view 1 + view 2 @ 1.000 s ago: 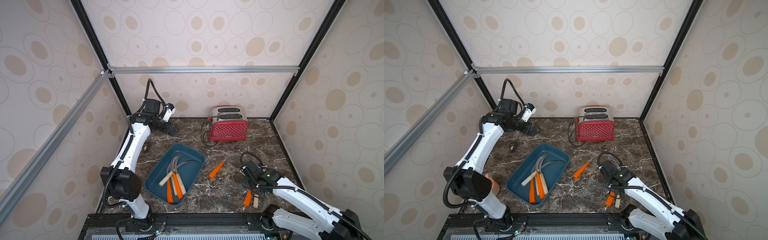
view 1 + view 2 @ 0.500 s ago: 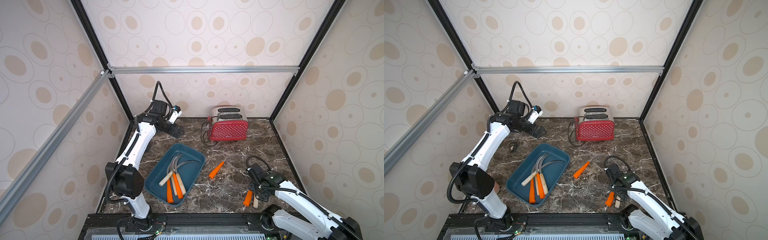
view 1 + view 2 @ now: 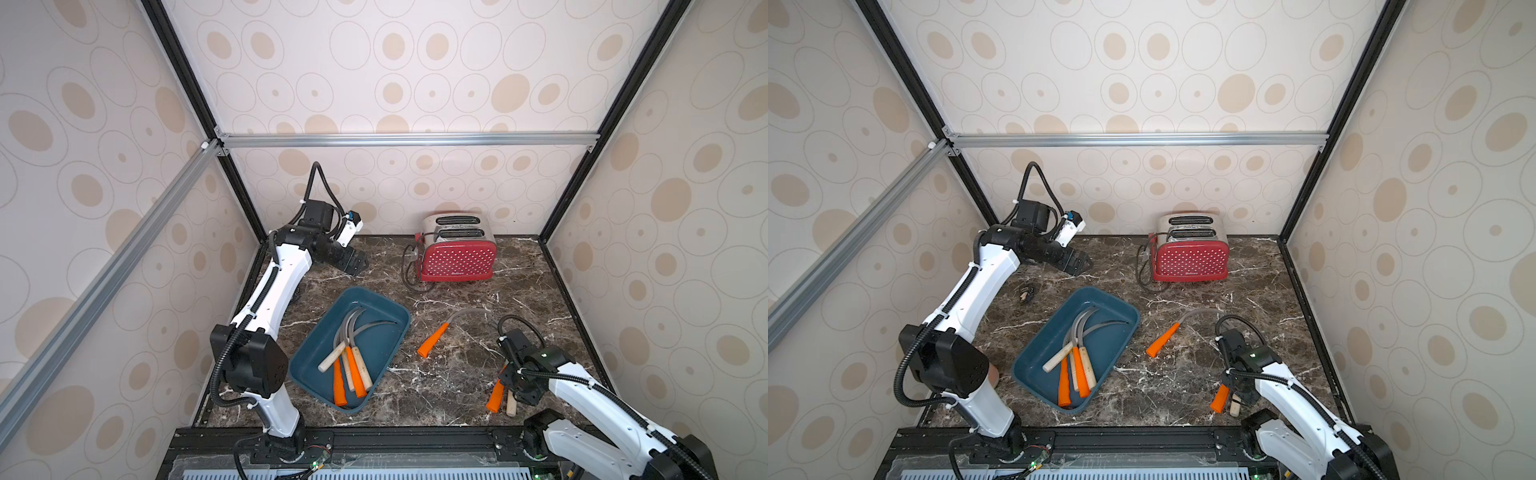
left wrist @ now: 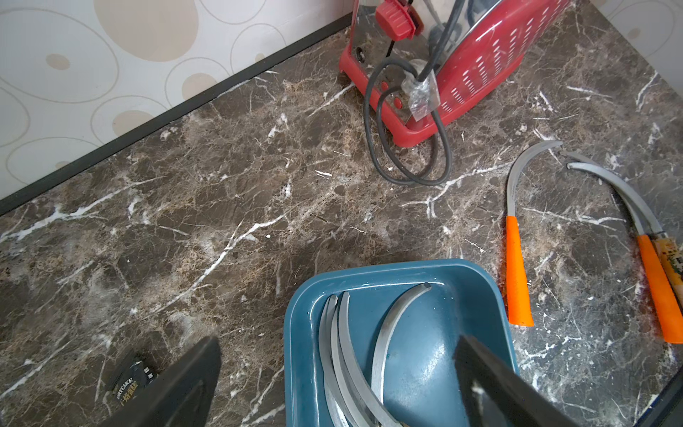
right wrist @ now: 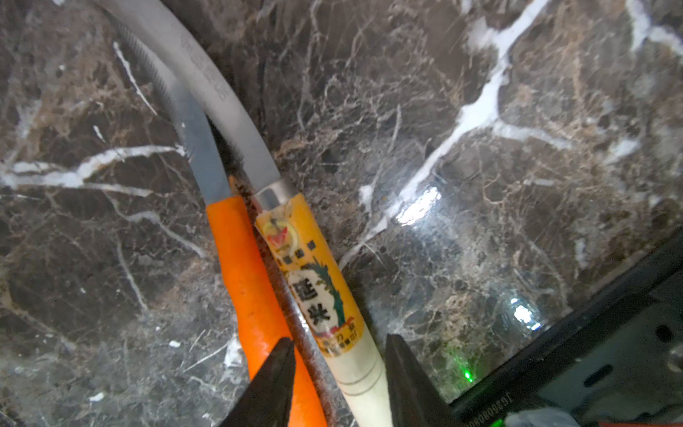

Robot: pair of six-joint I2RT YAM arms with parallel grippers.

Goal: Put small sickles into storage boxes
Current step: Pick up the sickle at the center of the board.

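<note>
Right wrist view: my right gripper (image 5: pixel 340 340) straddles the wood-handled sickle (image 5: pixel 314 281) on the marble (image 5: pixel 480 258), likely parting it from the orange-handled sickle (image 5: pixel 255 288). Whether I pinch it, I cannot tell. My left gripper (image 3: pixel 356 264) gapes beyond the tray (image 3: pixel 384 351).

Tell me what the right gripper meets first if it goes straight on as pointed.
Likely the pale wooden-handled, grey-bladed sickle, its yellow-labelled handle lying between the right gripper's open jaws; one finger may clip the orange-handled sickle beside it. Depth is unclear.
</note>
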